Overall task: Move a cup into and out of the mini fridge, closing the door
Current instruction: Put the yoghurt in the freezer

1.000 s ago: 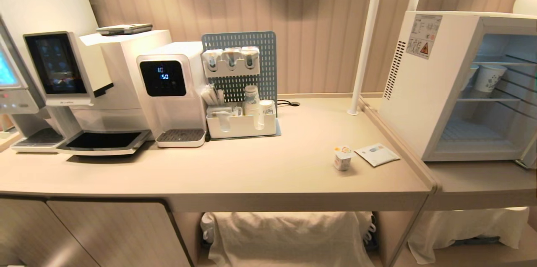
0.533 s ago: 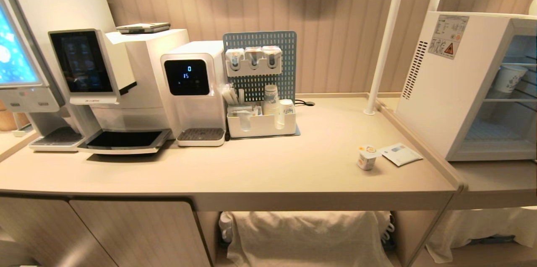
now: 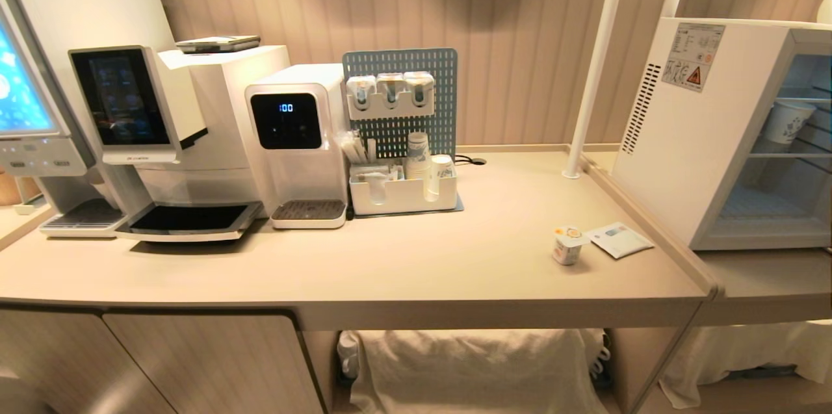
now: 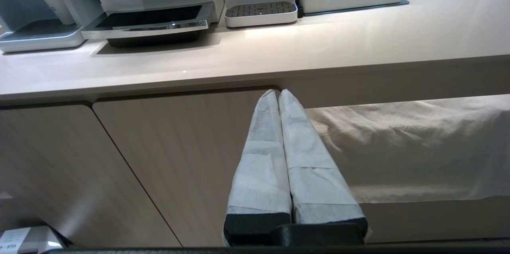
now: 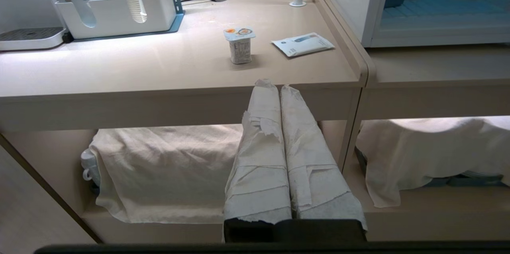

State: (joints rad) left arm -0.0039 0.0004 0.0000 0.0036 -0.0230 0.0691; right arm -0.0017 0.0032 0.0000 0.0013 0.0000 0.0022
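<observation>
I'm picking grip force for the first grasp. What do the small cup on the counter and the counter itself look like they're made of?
The cup: likely thin white plastic, matte, with a printed label on its side. Its flat wide-rimmed lid, printed yellow-orange, looks like foil, though that is uncertain.
The counter: looks like beige laminate or coated board; smooth, faintly glossy, since light from the machines reflects softly on it.

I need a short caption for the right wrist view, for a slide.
Right gripper, jaws shut, waits below the counter edge; the cup stands beside a flat packet.
</observation>
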